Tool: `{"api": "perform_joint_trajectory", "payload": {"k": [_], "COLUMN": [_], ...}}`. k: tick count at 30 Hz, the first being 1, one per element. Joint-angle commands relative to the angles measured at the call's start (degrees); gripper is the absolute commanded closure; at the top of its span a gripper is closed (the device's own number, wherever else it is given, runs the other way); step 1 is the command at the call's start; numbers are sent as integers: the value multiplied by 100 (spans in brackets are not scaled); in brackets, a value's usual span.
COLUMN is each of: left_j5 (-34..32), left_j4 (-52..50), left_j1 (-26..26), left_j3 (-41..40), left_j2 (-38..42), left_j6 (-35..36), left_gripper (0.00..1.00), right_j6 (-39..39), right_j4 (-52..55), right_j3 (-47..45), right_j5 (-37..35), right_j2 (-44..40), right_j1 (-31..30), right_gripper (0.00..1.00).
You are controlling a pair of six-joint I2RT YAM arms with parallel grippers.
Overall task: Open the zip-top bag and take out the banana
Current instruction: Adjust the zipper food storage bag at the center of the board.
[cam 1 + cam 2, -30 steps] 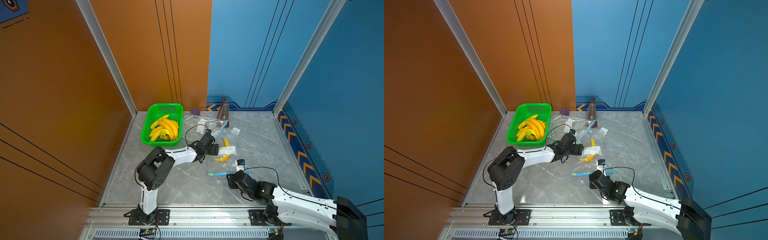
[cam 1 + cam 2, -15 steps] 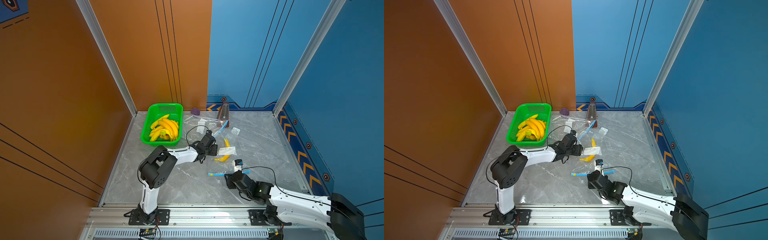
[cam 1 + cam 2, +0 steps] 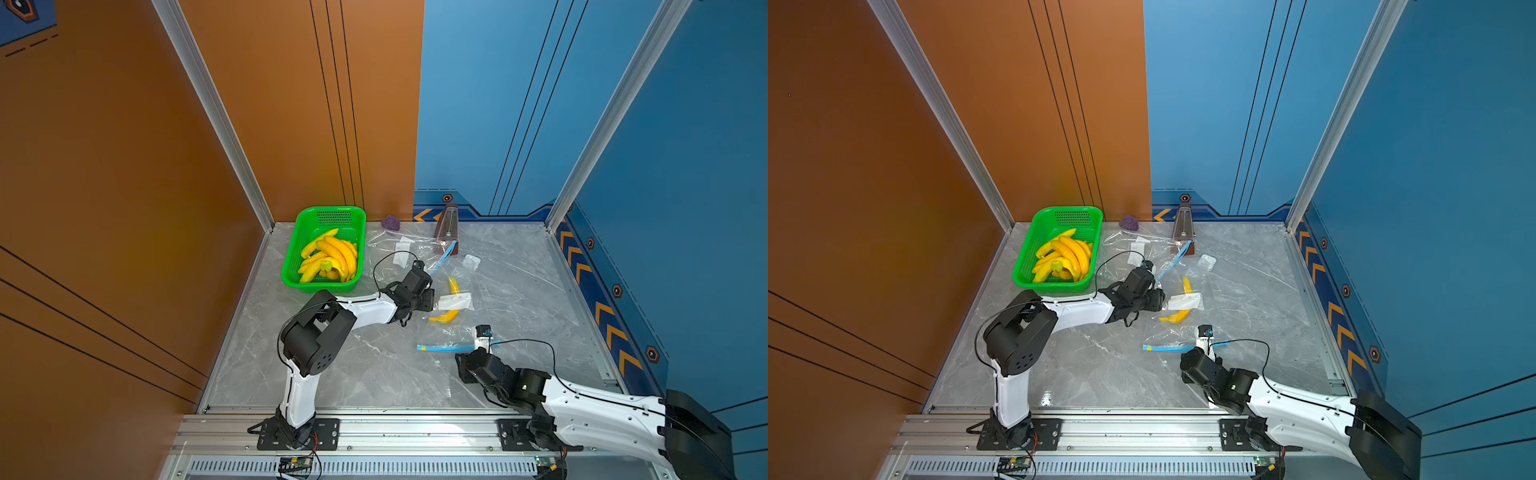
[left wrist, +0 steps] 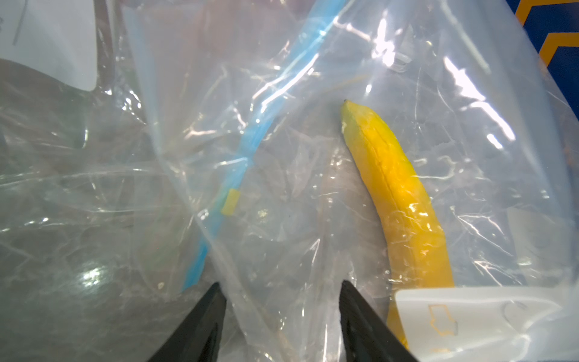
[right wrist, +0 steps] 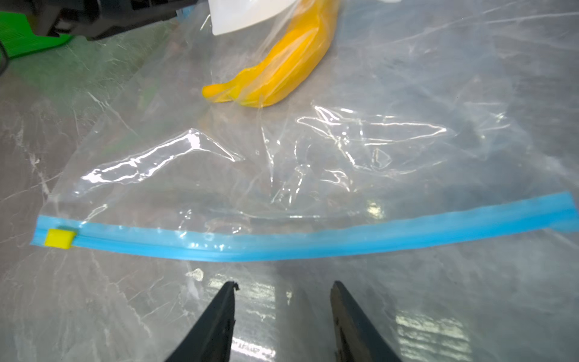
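Right wrist view: zip-top bag seemingly shut; right jaws parted, empty; left jaws parted over film. Next: pinch yellow slider, zip's 9 o'clock end in a top view.

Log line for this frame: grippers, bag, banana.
left gripper: open, over bag | right gripper: open, short of zipper | banana: inside bag | slider: at zipper end
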State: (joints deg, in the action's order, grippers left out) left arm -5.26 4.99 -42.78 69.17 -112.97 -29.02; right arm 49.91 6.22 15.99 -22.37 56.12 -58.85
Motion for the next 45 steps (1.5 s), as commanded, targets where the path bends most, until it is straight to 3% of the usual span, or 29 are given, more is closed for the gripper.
{"api": "perform_joint_trajectory", "payload": {"k": [1,5,14,25,30,37,45], "left_j5": [104,104,143,312,325,376,480], "left_j4": [-8,-13,-8,-7,-6,2,-4], "left_j1": [-19,-19,-54,-246,-313,-415,-471], "left_j3": [83,19,-32,-4,-61,39,22], "left_j2": [-46,-8,-35,-55,-68,-182,-105], "left_j6": [-28,-34,26,45,25,24,-4], "left_gripper": [41,42,48,58,63,69,81], "right_j6": [-137,-183,-346,-752,-892,-1040,-1182], "right_j4": [-643,-680,-224,-1147,-1801,-2925,-3463], "right_j3": [13,87,79,-44,-208,-203,-215], "right_j5": [-131,-301,-488,-449,-293,296,202], "right_j2": [383,542,-242,-256,277,1730,1710], "right_j1": [23,23,260,750,1093,1573,2103], "right_gripper": [49,49,49,47,39,37,25]}}
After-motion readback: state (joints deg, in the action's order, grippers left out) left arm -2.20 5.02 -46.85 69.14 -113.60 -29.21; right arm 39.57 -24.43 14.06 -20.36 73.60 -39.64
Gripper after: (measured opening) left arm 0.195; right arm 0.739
